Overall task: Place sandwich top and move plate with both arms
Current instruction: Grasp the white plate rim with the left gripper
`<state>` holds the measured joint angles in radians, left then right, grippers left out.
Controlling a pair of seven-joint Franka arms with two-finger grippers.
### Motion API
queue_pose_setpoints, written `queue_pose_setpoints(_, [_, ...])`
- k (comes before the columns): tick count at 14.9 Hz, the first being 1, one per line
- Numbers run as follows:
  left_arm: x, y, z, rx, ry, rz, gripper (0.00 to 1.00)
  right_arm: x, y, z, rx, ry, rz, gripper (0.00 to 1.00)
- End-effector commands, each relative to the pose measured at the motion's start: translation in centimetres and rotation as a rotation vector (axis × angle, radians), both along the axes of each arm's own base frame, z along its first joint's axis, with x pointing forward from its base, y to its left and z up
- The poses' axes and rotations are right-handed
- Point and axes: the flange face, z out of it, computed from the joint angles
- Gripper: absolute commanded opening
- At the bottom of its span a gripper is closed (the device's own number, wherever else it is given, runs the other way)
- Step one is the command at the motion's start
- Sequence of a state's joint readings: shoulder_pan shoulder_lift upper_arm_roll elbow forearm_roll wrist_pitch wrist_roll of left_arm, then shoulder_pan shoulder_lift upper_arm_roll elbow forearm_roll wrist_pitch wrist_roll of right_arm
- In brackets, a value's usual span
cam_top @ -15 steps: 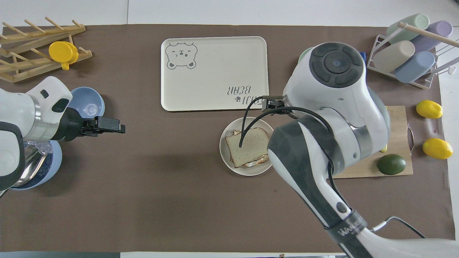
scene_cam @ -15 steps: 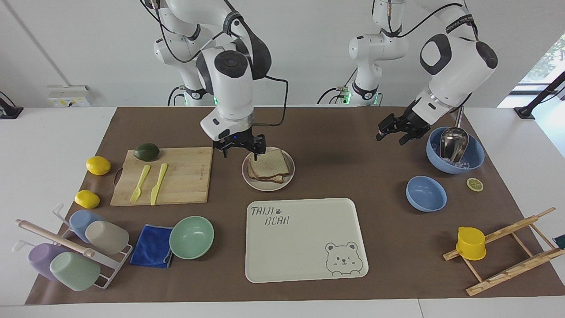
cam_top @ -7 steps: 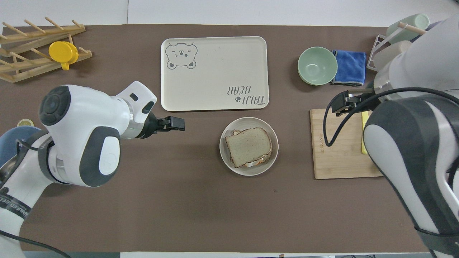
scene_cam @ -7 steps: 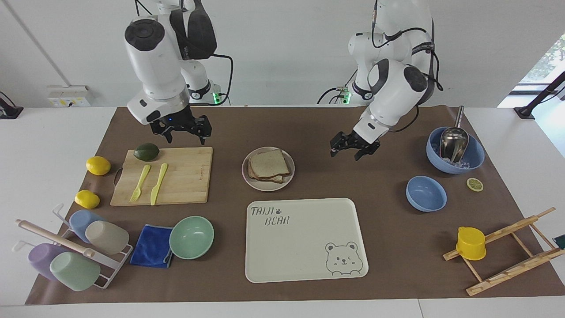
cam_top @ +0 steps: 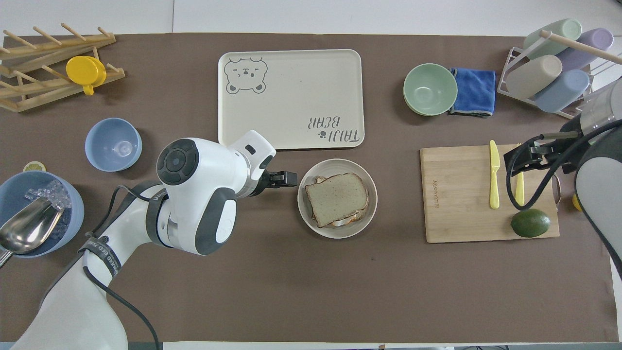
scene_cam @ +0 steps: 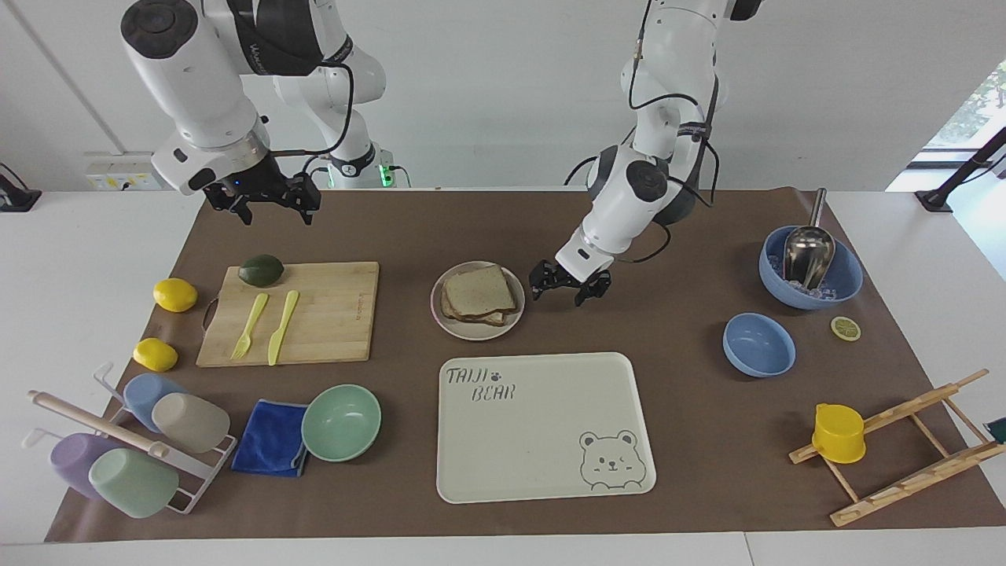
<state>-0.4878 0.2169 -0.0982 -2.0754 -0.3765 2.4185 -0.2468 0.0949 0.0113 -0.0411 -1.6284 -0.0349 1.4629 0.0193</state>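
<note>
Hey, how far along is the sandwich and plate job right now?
Done: the sandwich top already lies on the stack on the plate. In hand: the left end effector, open and empty, sits low beside the plate's rim; the right end effector, also open, hangs high over the cutting board. Left: neither holds the plate, which sits beside the bear tray, unmoved.
</note>
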Motion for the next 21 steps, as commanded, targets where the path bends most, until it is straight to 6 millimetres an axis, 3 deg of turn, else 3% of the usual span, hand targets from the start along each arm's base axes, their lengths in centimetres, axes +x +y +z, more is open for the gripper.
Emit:
queue_pose_setpoints(1, [-0.4, -1.8, -2.5, -0.005, -0.024, 0.022, 1.0, -0.7, -1.9, 0.3, 0.046, 0.024, 0.094, 1.0])
queue_pose_setpoints(3, [-0.9, -2.7, -3.1, -0.004, -0.026, 0.022, 0.99, -1.4, -3.0, 1.4, 0.05, 0.01, 0.073, 1.0])
queue_pose_setpoints(7, [-1.5, -3.5, -3.7, 0.001, -0.017, 0.0, 0.91, -0.6, -3.1, 1.5, 0.048, -0.041, 0.069, 1.0])
queue_pose_setpoints(10, [-2.1, -4.1, -3.7, 0.005, -0.009, -0.021, 0.91, -0.5, -6.3, 1.7, 0.056, -0.036, 0.016, 1.0])
queue_pose_setpoints(12, [-2.0, -4.0, -3.6, 0.004, -0.011, -0.021, 0.88, -0.5, -6.7, 2.0, 0.063, -0.042, -0.007, 1.0])
queue_pose_setpoints(14, [-2.0, -4.0, -3.6, 0.004, -0.01, -0.021, 0.69, 0.0, -6.7, 3.3, 0.126, -0.093, -0.078, 1.0])
queue_pose_setpoints(16, [-2.1, -4.1, -3.6, 0.004, -0.009, -0.021, 0.49, 0.6, -6.1, 3.3, 0.105, -0.095, -0.069, 1.0])
queue_pose_setpoints(19, [-2.0, -4.0, -3.6, 0.004, -0.009, -0.02, 0.42, 0.3, -5.5, 3.7, 0.04, -0.068, -0.043, 1.0])
queue_pose_setpoints(21, [-2.1, -4.1, -3.6, 0.004, -0.007, -0.017, 0.4, 0.3, -6.2, 3.6, 0.025, -0.061, -0.044, 1.0])
